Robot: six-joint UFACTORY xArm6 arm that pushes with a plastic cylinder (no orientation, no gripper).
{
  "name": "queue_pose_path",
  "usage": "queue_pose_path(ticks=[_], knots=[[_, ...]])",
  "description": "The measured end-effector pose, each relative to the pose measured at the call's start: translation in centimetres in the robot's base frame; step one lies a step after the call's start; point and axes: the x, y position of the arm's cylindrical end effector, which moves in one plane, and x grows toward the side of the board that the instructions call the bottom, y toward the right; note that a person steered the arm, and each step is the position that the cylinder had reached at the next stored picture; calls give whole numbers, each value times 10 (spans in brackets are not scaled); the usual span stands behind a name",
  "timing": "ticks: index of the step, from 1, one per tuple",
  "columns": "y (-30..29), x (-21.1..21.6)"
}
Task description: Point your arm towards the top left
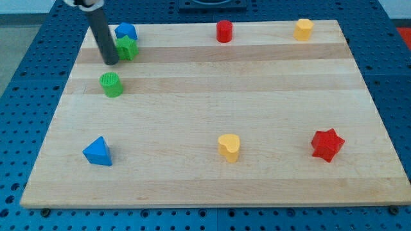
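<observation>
My dark rod comes down from the view's top left, and my tip rests on the wooden board near its top left corner. The tip is just left of a green block and touches or nearly touches it. A blue block sits right behind the green one at the board's top edge. A green cylinder stands a little below my tip.
A red cylinder and a yellow block stand along the top edge. A blue triangle lies at the bottom left, a yellow heart-like block at the bottom middle, a red star at the bottom right.
</observation>
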Motion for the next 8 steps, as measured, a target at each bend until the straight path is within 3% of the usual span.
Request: queue_pose_path(ticks=[2,4,8], knots=[[-54,-26],[-45,-91],[92,-96]])
